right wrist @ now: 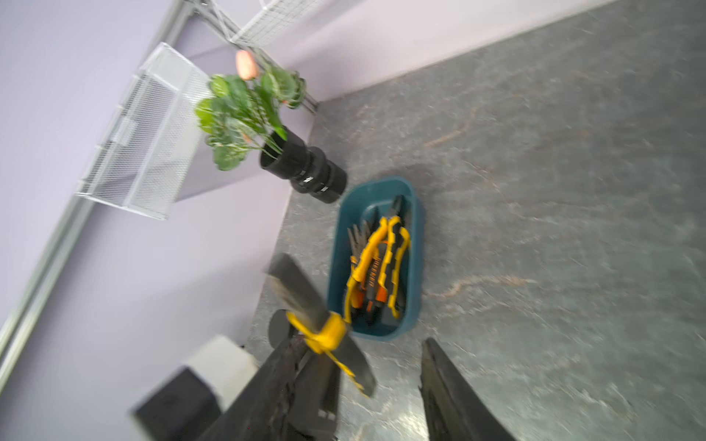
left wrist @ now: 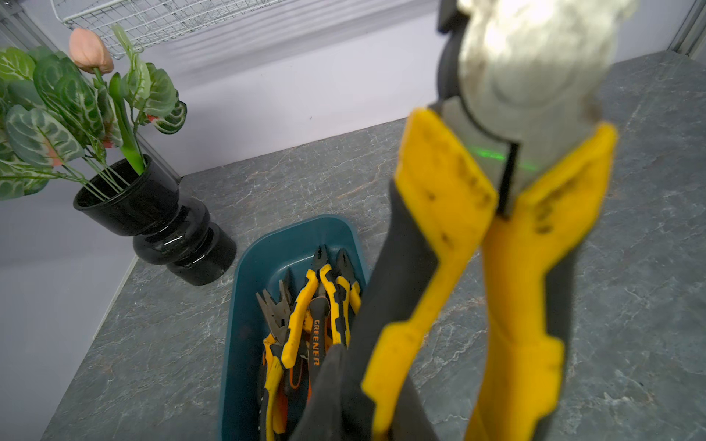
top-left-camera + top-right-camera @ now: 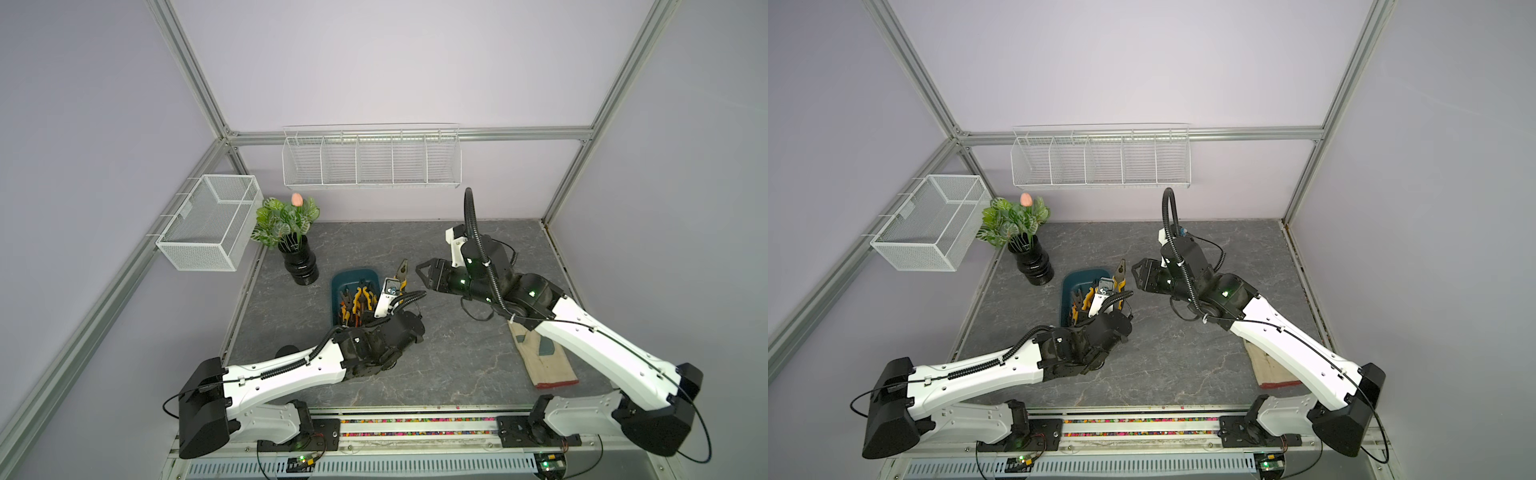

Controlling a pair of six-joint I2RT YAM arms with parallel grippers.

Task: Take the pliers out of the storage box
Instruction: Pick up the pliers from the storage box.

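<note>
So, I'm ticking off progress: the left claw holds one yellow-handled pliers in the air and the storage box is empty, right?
Not quite. The left claw does hold one yellow-handled pliers in the air, but the storage box is not empty: several pliers lie in it, as the left wrist view shows.

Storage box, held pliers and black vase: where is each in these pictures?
storage box (image 3: 354,275), in a top view, on its far teal wall.
held pliers (image 2: 439,191), left wrist view, on a yellow handle.
black vase (image 3: 301,266), in a top view, on its ribbed body.
</note>
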